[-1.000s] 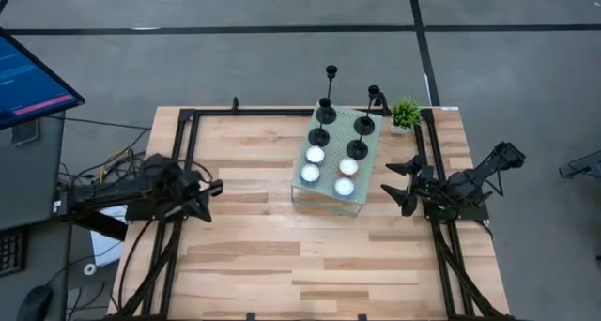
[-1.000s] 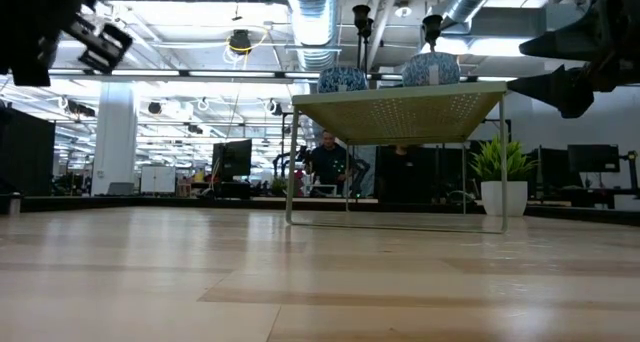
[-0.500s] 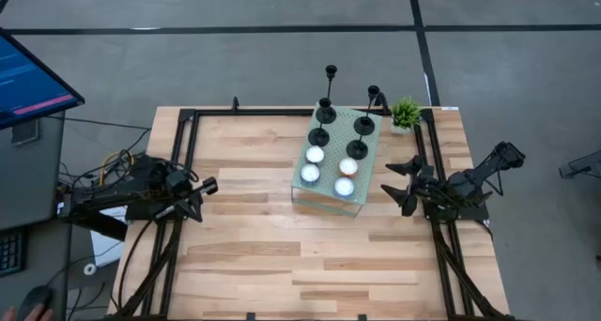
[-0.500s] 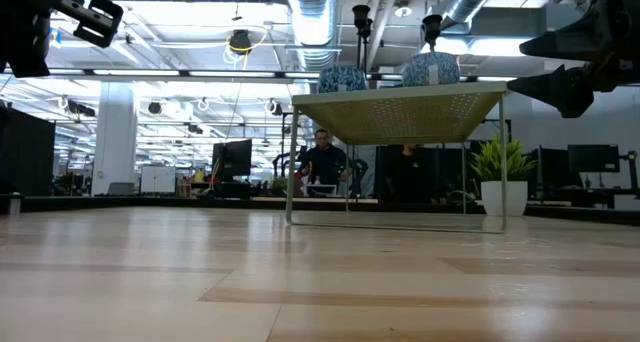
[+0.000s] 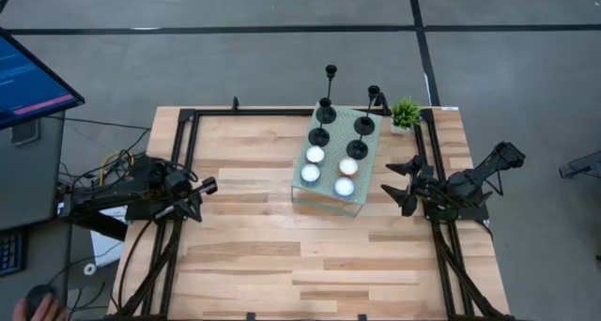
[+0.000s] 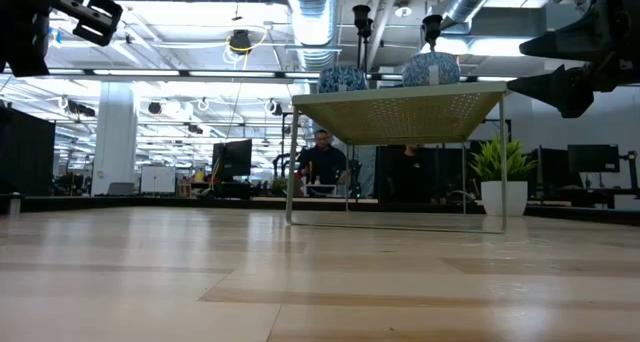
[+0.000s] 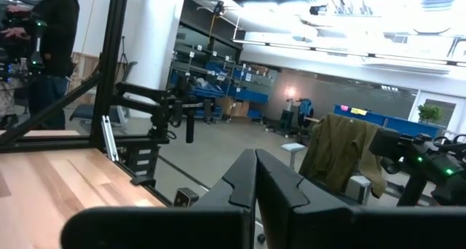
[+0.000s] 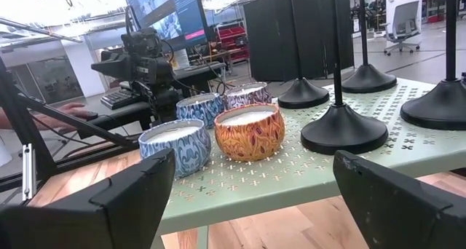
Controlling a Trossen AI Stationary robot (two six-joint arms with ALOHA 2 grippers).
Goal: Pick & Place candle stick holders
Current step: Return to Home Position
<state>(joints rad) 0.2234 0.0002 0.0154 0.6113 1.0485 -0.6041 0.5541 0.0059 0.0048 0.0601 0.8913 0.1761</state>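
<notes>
Four black candle stick holders (image 5: 326, 110) stand by their disc bases on the far half of a small pale green perforated table (image 5: 324, 197). They show close up in the right wrist view (image 8: 344, 131). My right gripper (image 5: 398, 185) is open and empty, above the wooden table, just right of the green table; its fingers frame the green table's edge in the right wrist view (image 8: 255, 187). My left gripper (image 5: 208, 185) is shut and empty near the wooden table's left edge, raised above it (image 7: 255, 158).
Several patterned tin candles (image 5: 346, 167) stand on the green table's near half (image 8: 247, 131). A small green potted plant (image 5: 406, 113) stands at the far right corner. Black frame rails (image 5: 184, 161) run along the table's sides. A person's hand (image 5: 42, 309) shows beyond the near left corner.
My left gripper has drawn back a little toward the table's left edge and risen slightly, staying shut, then held still. My right gripper and the candle stick holders have kept still.
</notes>
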